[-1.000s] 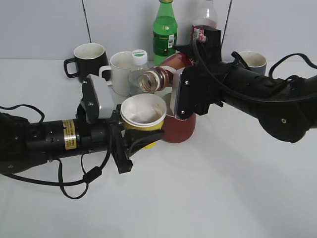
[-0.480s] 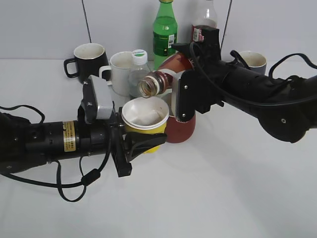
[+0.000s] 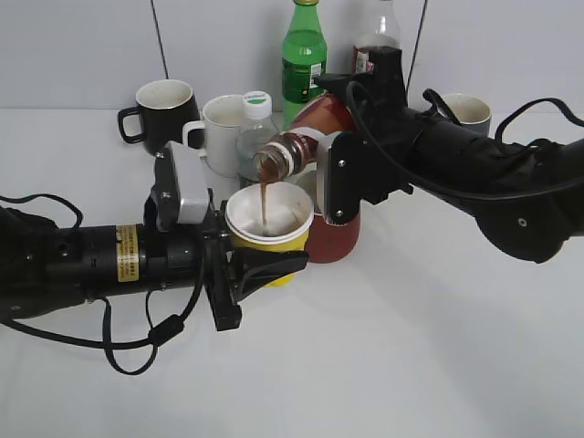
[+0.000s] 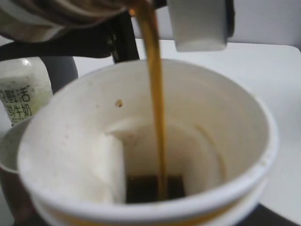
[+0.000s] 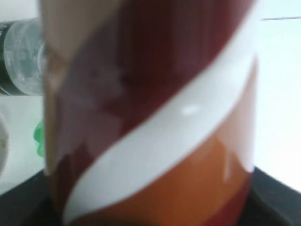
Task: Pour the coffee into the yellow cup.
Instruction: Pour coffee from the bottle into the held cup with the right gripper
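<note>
The yellow cup [image 3: 271, 222], white inside, is held in my left gripper [image 3: 260, 260], which is shut on it just above the table. My right gripper [image 3: 333, 178] is shut on the coffee bottle [image 3: 301, 146], brown with a red and white label, tipped with its mouth over the cup. A thin brown stream of coffee [image 3: 264, 193] falls from the mouth into the cup. In the left wrist view the stream [image 4: 156, 99] lands in a dark pool [image 4: 153, 188] at the bottom of the cup [image 4: 70, 155]. The right wrist view is filled by the bottle's label [image 5: 155, 122].
Behind the cup stand a dark red cup [image 3: 330, 239], a white mug [image 3: 219, 132], a black mug [image 3: 164, 108], a small clear bottle with a white cap [image 3: 254, 128], a green bottle [image 3: 303, 59], a dark drink bottle [image 3: 372, 41] and a grey mug [image 3: 467, 111].
The bottle has tipped further and coffee now streams from its mouth into the cup; earlier no stream showed. The cup has shifted slightly right, under the mouth.
</note>
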`<state>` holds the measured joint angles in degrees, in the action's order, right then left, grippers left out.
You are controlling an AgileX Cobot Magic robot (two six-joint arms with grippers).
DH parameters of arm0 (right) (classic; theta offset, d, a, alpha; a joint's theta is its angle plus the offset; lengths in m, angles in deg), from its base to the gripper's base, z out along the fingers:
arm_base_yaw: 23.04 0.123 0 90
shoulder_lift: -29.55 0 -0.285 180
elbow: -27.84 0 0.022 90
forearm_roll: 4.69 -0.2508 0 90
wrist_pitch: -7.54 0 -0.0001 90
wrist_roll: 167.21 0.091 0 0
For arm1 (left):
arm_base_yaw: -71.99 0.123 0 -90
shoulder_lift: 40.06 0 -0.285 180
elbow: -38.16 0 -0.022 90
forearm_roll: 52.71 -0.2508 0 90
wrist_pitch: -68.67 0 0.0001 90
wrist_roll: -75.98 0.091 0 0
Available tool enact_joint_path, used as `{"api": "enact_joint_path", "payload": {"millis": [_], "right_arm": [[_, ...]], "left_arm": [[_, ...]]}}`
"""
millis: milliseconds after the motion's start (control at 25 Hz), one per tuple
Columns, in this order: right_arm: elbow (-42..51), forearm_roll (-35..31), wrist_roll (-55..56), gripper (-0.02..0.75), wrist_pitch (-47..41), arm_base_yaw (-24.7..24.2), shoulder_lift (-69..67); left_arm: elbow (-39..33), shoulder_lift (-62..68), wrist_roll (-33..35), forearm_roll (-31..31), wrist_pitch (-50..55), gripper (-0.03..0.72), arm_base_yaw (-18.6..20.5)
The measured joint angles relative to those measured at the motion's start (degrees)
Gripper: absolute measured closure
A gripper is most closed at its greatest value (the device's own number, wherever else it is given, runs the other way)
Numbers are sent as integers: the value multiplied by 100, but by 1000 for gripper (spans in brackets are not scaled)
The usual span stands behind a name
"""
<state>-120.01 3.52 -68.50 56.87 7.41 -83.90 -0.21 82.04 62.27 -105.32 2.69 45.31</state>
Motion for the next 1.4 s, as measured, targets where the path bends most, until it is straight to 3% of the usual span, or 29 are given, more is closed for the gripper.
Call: {"api": "enact_joint_path", "payload": {"millis": [1400], "right_arm": [[0,0,-228,234,85,0,0]], "left_arm": [[0,0,0,-58,17,358,0]]}}
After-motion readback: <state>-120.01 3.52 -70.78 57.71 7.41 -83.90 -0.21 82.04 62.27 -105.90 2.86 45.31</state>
